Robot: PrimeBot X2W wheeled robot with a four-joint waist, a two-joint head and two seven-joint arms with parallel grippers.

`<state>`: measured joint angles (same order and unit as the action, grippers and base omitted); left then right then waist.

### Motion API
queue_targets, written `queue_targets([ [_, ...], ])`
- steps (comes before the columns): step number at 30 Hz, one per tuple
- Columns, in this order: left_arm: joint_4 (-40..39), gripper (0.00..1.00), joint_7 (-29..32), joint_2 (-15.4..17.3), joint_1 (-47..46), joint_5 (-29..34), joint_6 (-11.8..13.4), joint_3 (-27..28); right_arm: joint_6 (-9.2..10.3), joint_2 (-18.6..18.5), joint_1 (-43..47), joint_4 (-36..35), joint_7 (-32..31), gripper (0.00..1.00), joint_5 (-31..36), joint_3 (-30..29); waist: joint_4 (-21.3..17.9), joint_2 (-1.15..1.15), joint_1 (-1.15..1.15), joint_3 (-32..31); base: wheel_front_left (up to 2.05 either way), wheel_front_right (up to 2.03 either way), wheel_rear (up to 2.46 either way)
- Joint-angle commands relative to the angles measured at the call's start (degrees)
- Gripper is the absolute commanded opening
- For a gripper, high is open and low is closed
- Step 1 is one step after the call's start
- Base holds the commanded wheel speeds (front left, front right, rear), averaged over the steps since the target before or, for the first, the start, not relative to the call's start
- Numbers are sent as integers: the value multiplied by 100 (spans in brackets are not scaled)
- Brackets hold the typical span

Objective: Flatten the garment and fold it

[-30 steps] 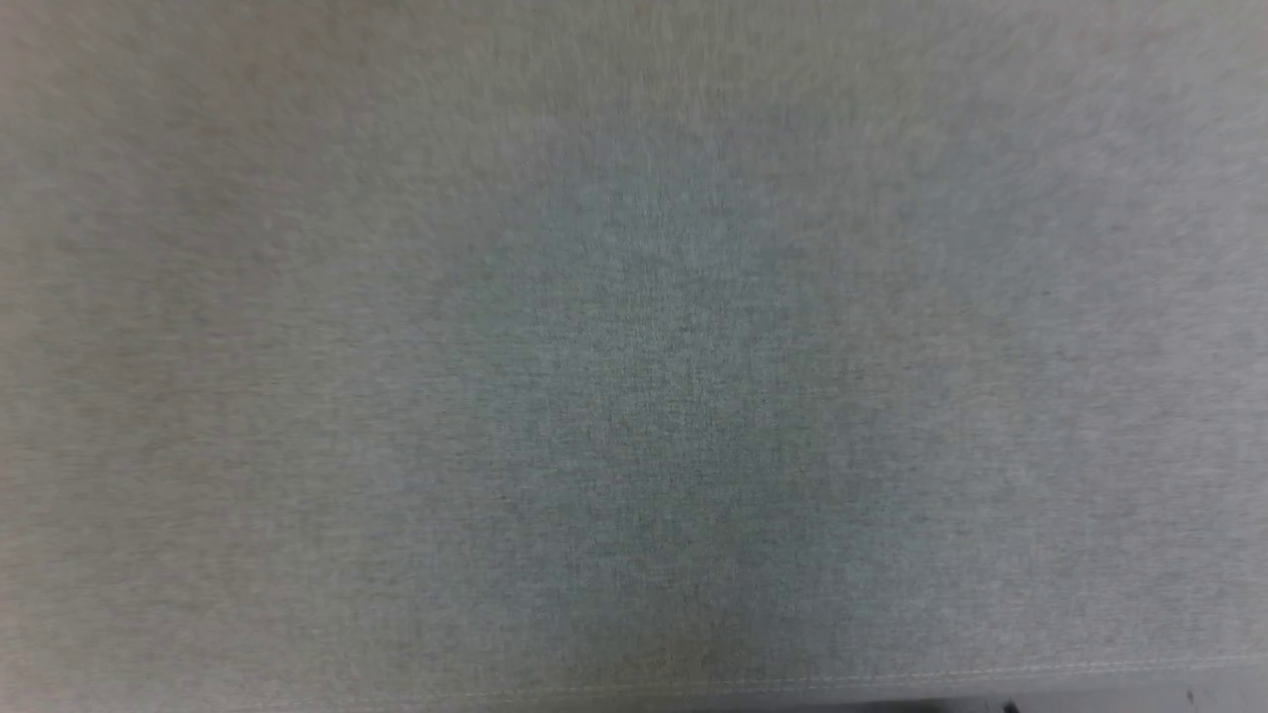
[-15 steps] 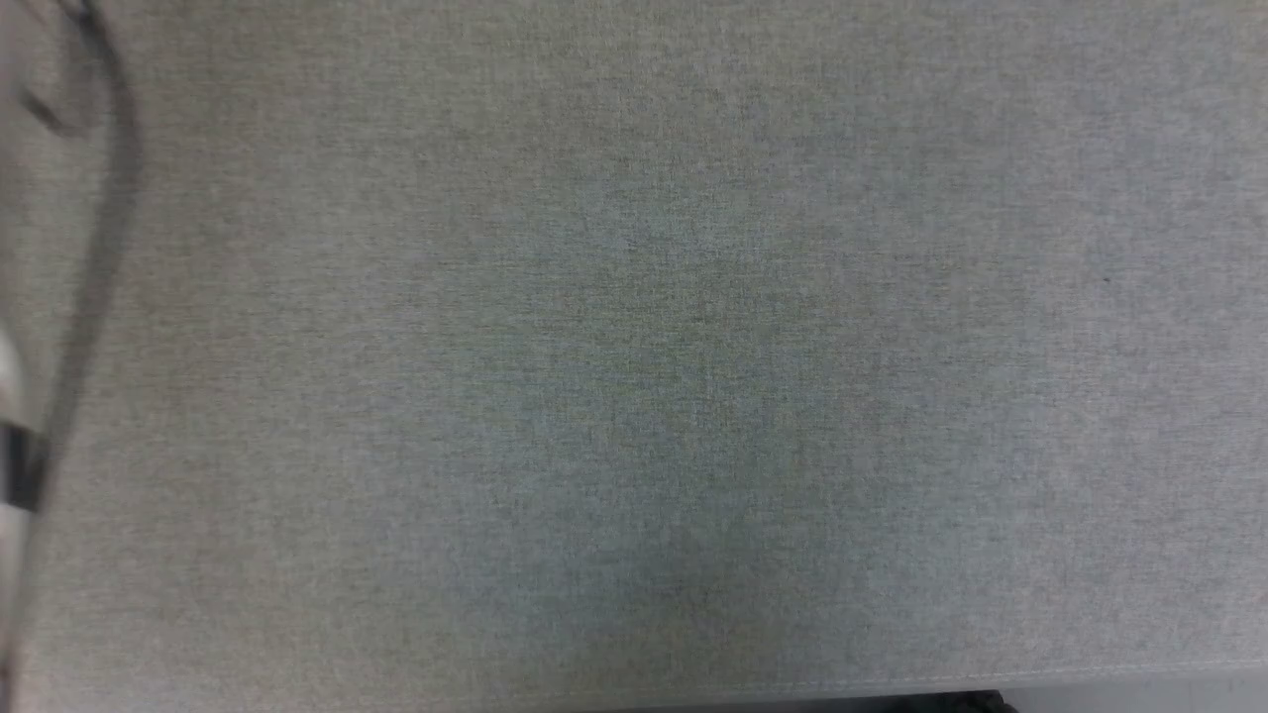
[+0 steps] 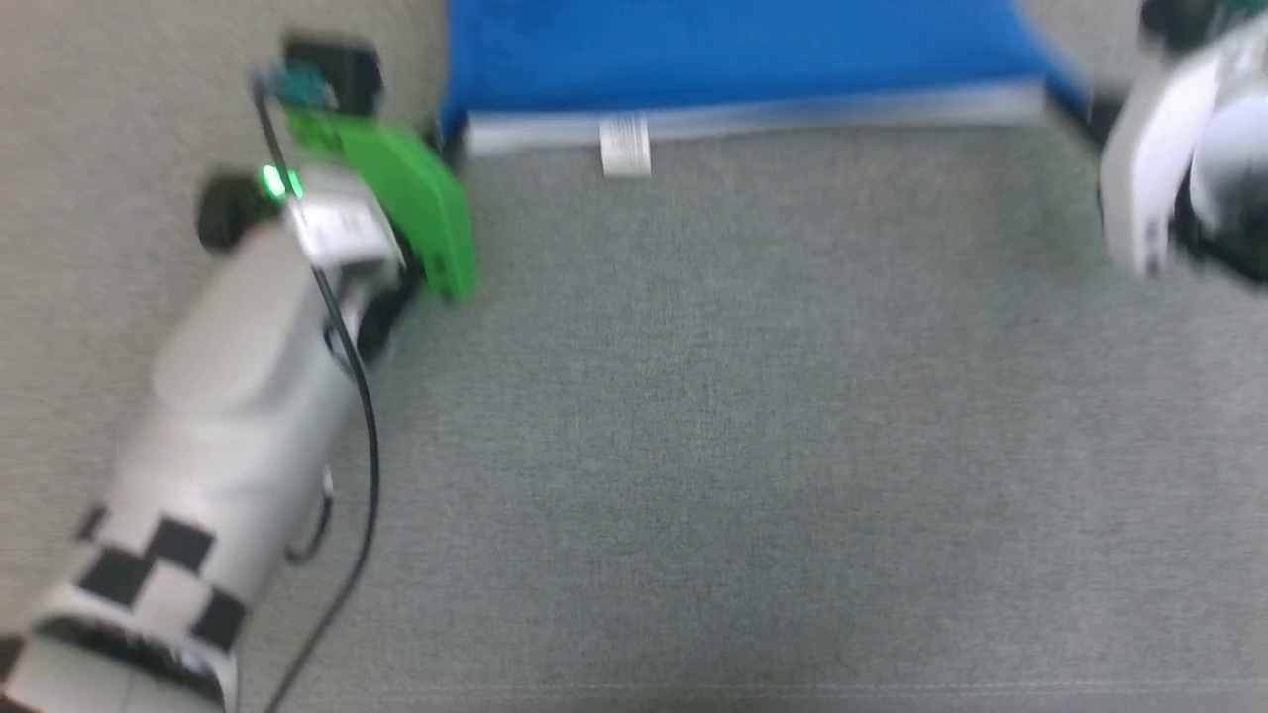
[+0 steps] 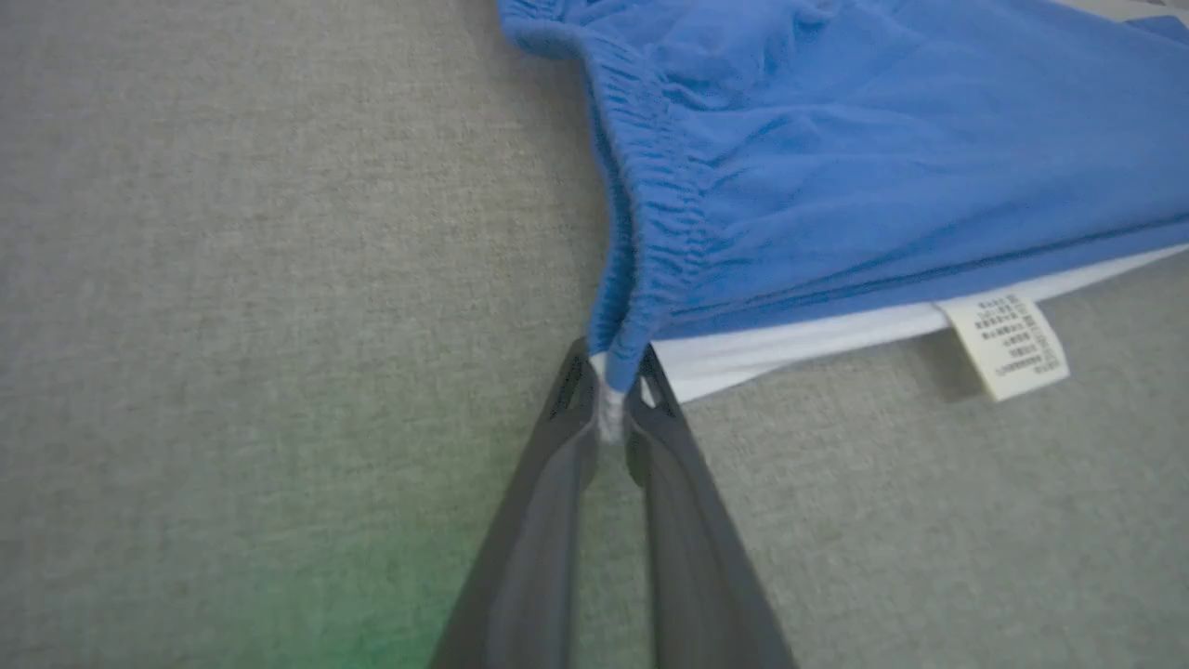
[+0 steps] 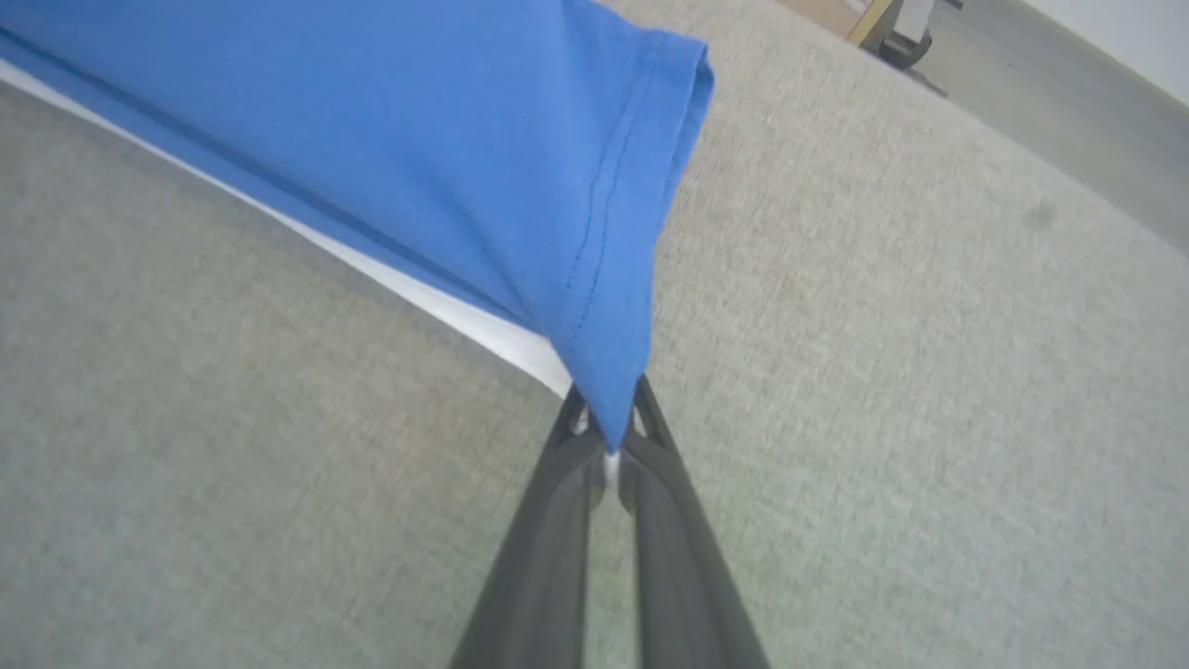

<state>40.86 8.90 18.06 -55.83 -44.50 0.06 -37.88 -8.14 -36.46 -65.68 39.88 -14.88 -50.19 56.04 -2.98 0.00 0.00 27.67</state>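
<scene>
- A grey woven surface (image 3: 753,446) spreads across the head view, which is blurred.
- Blue shorts (image 3: 733,50) lie at the top of the head view, stretched sideways between the two arms, with a white stripe (image 3: 792,114) along the near edge.
- The pale left arm (image 3: 238,396) reaches up from the lower left, with a green housing (image 3: 406,208) at its wrist and a black cable (image 3: 367,426) trailing along it. The housing ends just beside the shorts' left corner.
- The white right arm (image 3: 1179,178) enters at the upper right, near the shorts' right corner.
- The left gripper (image 4: 610,381) has its fingers pressed together, pinching the corner where the gathered waistband (image 4: 650,214) meets the white stripe.
- The right gripper (image 5: 608,418) also has its fingers pressed together, pinching the stitched hem (image 5: 604,232) at its corner.
- A small white label (image 4: 1005,344) with tiny print hangs over the stripe, just above the surface.
</scene>
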Motion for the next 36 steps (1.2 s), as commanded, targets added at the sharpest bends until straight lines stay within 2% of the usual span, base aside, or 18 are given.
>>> queue_targets([
  [1, 28, 0, 66, 246, 317, -23, 63, 8, 65, -321, 209, -5, -157, 0, -132, 56, 85, 0, 0, -669, 0, 0, 0],
  [5, -272, 0, 237, 412, 889, -99, 110, -82, 65, -666, 622, -278, -444, 0, -423, 263, 101, 0, 0, -975, 0, 0, 0],
  [12, -919, 0, 607, 644, 1775, -183, 193, -336, 65, -1049, 1319, -553, -781, 0, -767, 475, 181, 0, 0, -1483, 0, 0, 0],
  [20, -1947, 0, 950, 955, 2921, -387, 452, -542, 65, -1513, 2332, -986, -920, 0, -966, 535, 193, 0, 0, -2031, 0, 0, 0],
  [28, -3291, 0, 1107, 1290, 4169, -582, 900, -723, 65, -1965, 3542, -1383, -890, 0, -1262, 133, 187, 0, 0, -2367, 0, 0, 0],
  [36, -4144, 0, 961, 1404, 4934, -674, 1453, -686, 65, -2108, 4452, -1796, -768, 0, -1277, -525, 140, 0, 0, -2369, 0, 0, 0],
])
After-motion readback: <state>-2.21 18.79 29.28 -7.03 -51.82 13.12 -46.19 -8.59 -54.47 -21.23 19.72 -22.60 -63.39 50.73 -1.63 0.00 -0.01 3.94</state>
